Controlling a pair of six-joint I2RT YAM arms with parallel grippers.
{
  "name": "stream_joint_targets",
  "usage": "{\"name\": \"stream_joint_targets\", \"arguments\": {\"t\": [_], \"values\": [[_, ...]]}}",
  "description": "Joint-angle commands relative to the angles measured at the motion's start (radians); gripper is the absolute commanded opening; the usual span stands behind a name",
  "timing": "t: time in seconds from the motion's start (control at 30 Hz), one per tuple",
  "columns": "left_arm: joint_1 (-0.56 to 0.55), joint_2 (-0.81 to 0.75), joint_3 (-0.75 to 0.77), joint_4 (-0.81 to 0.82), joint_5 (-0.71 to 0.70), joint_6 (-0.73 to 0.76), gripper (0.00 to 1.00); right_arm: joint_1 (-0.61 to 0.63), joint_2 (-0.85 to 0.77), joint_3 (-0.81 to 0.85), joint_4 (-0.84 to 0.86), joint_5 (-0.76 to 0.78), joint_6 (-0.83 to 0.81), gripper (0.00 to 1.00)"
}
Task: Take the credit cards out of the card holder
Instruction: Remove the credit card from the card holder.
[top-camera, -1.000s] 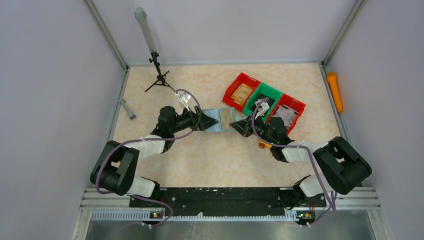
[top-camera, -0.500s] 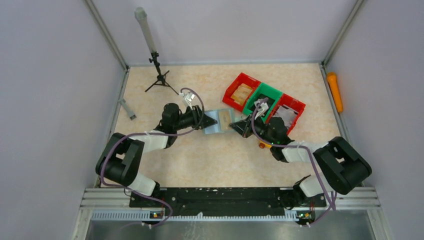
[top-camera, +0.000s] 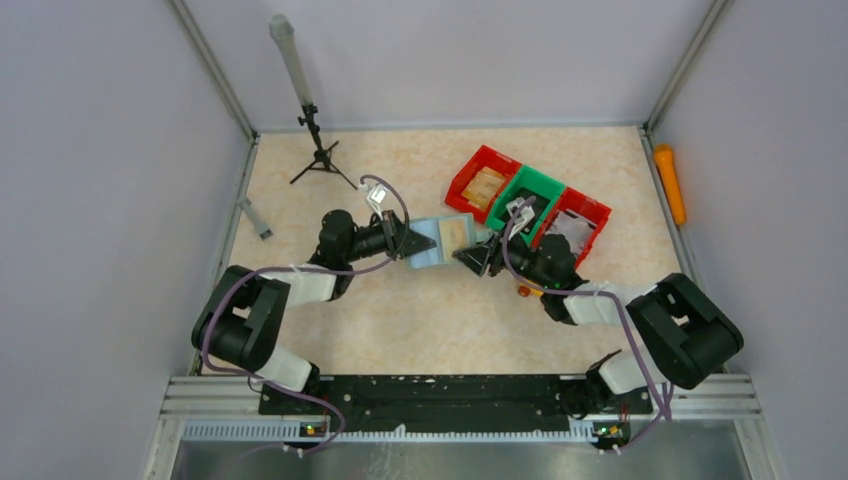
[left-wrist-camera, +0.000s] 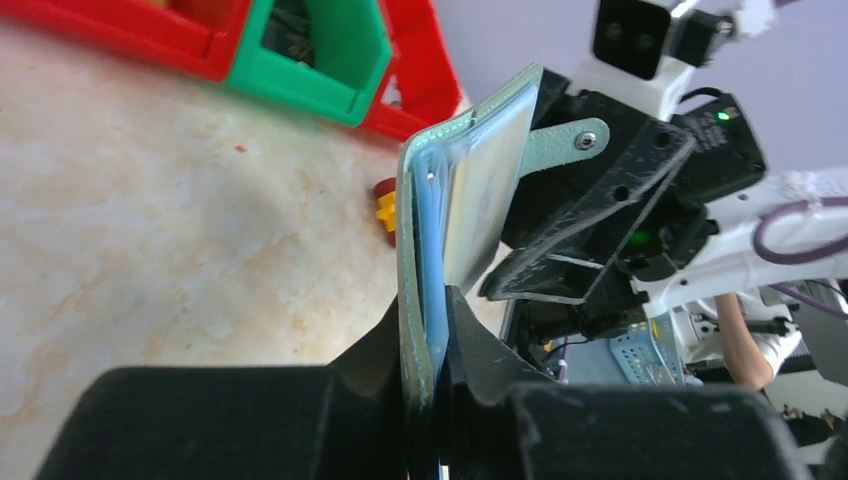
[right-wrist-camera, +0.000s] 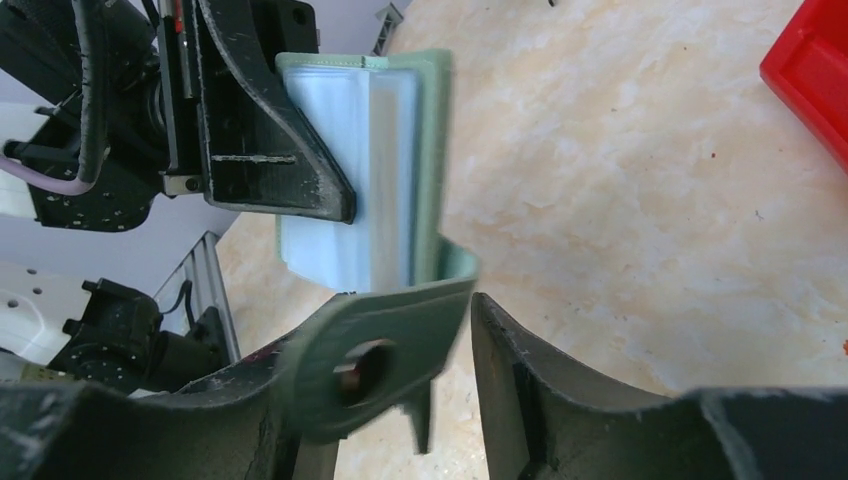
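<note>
The card holder (top-camera: 432, 243) is held flat in the air near the middle of the table (top-camera: 420, 320), just left of the red and green bins (top-camera: 528, 200). The left gripper (left-wrist-camera: 425, 335) pinches one edge of it tight. The right gripper (right-wrist-camera: 400, 310) has its jaws spread, with the holder's snap tab (right-wrist-camera: 370, 355) loose between them. A tan card (top-camera: 453, 232) shows inside.

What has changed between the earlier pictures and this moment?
The left gripper closed on the card holder; the right gripper, which held it before, opened its jaws. The card holder remains between the two arms, and the bins did not move.
</note>
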Motion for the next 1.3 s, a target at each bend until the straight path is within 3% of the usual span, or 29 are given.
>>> {"name": "stream_joint_targets", "arguments": {"t": [0.0, 0.13, 0.33, 0.43, 0.47, 0.57, 0.67, 0.93, 1.27], "values": [[0.004, -0.001, -0.019, 0.300, 0.093, -0.105, 0.00, -0.003, -0.008, 0.022, 0.085, -0.042, 0.002, 0.46], [0.004, 0.001, -0.009, 0.245, 0.084, -0.080, 0.00, -0.005, -0.013, 0.005, 0.132, -0.050, 0.023, 0.34], [0.004, -0.079, 0.011, -0.052, -0.044, 0.073, 0.00, -0.019, -0.015, -0.010, 0.159, -0.039, 0.048, 0.11], [0.004, -0.117, 0.019, -0.154, -0.092, 0.140, 0.00, -0.022, -0.016, -0.015, 0.167, -0.040, 0.048, 0.11], [0.003, -0.126, 0.015, -0.153, -0.098, 0.143, 0.00, -0.022, -0.017, -0.015, 0.166, -0.041, 0.045, 0.15], [0.003, -0.133, 0.019, -0.186, -0.115, 0.160, 0.00, -0.024, -0.023, -0.018, 0.166, -0.044, 0.034, 0.39], [0.003, -0.131, 0.024, -0.205, -0.127, 0.164, 0.00, -0.028, -0.040, -0.031, 0.162, -0.022, 0.029, 0.46], [0.003, -0.132, 0.026, -0.210, -0.125, 0.166, 0.00, -0.032, -0.029, -0.018, 0.149, -0.033, 0.041, 0.12], [0.003, -0.127, 0.024, -0.179, -0.100, 0.153, 0.00, -0.032, -0.014, -0.008, 0.159, -0.062, 0.044, 0.09]]}}
